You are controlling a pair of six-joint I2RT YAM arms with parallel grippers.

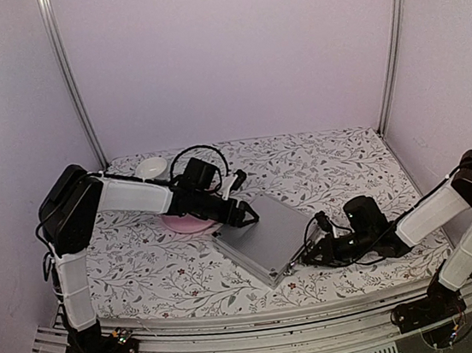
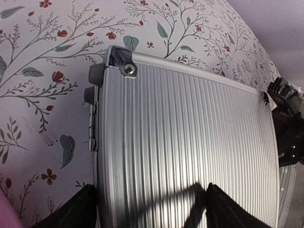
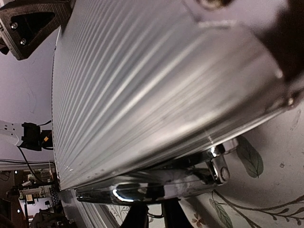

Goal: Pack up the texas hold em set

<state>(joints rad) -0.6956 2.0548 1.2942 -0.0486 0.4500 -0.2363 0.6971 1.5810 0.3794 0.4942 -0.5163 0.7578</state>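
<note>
The closed case (image 1: 265, 235) fills the middle of the desk (image 1: 336, 151). The left claw (image 1: 247, 214) takes its far-left corner, fingers spread wide over the lid edge. The right claw (image 1: 310, 253) takes its near-right edge, fingers drawn close by the chrome handle (image 3: 156, 183), perhaps pinching it. A plate (image 1: 182, 224) and a bowl (image 1: 153, 167) crowd the room behind the left arm (image 1: 135, 193). The far-right desk and near-left strip lie bare. Walls (image 1: 3, 102) close three sides.
</note>
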